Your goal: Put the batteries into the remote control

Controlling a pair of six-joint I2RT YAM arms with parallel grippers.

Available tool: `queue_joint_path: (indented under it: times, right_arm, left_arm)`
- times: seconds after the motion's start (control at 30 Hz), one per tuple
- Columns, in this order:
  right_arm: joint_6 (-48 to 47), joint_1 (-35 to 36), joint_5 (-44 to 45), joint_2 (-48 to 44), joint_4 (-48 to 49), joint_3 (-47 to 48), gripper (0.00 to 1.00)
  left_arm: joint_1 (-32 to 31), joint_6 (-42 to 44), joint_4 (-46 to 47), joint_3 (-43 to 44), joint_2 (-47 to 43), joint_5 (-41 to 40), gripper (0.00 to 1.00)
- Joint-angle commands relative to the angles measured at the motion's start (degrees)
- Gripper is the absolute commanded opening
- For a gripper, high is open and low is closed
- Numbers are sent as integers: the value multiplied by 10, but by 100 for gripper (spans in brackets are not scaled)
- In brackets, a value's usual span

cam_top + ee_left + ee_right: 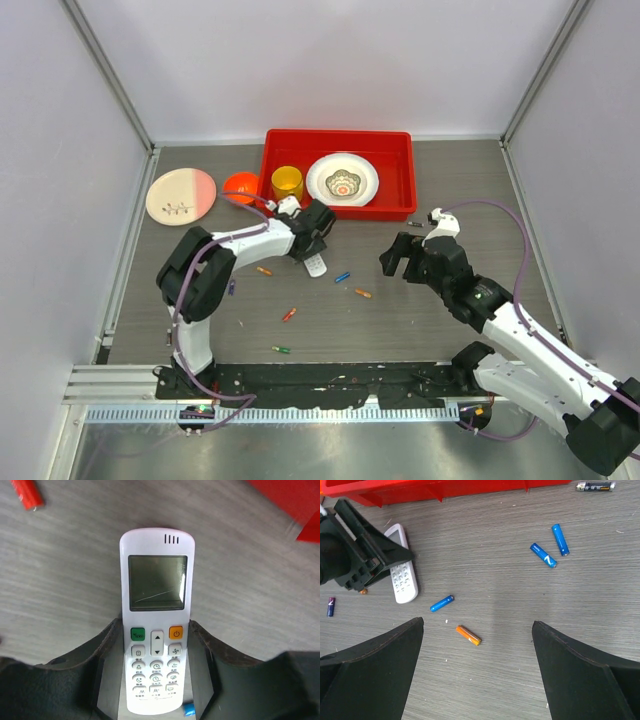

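Note:
The white remote control (156,610) is held face up just above the grey table, its dark screen and buttons showing. My left gripper (156,625) straddles its button end, both fingertips (118,630) touching its sides. From above the remote (315,265) shows just past the left gripper (318,246). My right gripper (477,630) is wide open above the table with nothing in it. An orange battery (468,635) lies below it and a blue battery (442,603) just beyond. Two more blue batteries (543,555) lie farther right. A red battery (289,314) and a green one (281,350) lie nearer the arm bases.
A red tray (390,170) at the back holds a yellow cup (287,183) and a patterned plate (342,180). An orange bowl (240,185) and a pink plate (181,195) stand left of it. A dark battery (594,486) lies by the tray's front.

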Motion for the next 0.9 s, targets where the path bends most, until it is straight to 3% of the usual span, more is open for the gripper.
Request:
queue_joint_path:
  times: [0.0,0.2,0.27,0.4,0.53,0.67,0.87]
  right_arm:
    - [-9,-1,-9,-11,-6,38,95]
    - [7,-1,-64,-18,18,49,98]
    - [42,-2,-86,-35,79,18,100]
    - [94,-4,-232,-63,235,-50,100]
    - [113,-4,-330,-37,272,-49,99]
    - [169,-3,-403,-21,372,-76,100]
    - [204,-1,-445,-13,465,-105,99]
  left_arm:
    - [-1,27,57,-74,-87,64,0]
    - [-6,103,195,-199,-277,172,0]
    - [-5,111,304,-255,-367,195,0]
    - [-3,132,577,-424,-476,262,0]
    - [5,128,656,-485,-540,325,0]
    - [20,107,750,-538,-586,363,0]
    - [44,26,919,-563,-554,409,0]
